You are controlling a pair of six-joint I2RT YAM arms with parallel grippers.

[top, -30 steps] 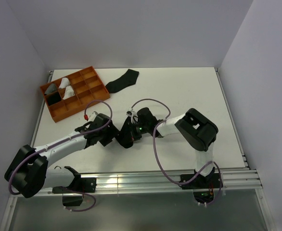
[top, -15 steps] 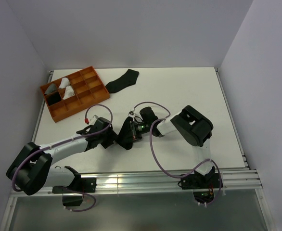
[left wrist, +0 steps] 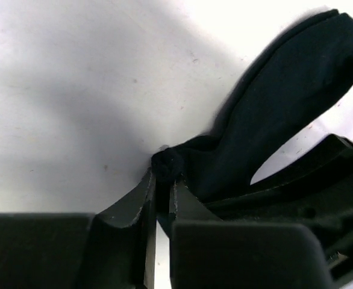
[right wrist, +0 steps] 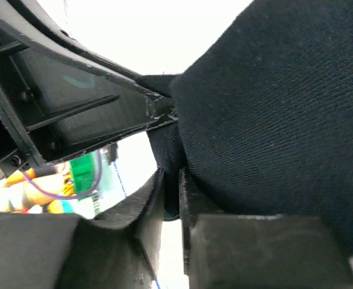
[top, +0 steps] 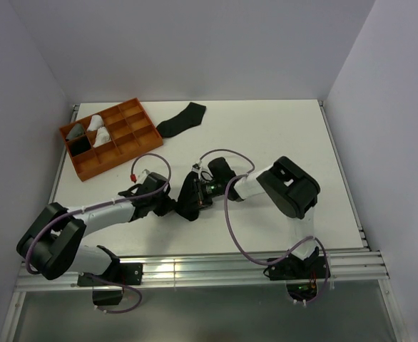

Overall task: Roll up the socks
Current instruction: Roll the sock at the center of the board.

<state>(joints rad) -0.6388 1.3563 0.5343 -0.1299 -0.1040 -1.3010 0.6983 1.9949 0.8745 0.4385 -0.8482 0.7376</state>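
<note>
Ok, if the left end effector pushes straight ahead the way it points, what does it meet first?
The black sock, pinched in the left end effector; the right end effector sits close beyond it, though depth is unclear.

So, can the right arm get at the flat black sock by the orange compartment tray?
Probably not yet: the right gripper pinches the bunched black sock. Once released, the table between looks bare.
</note>
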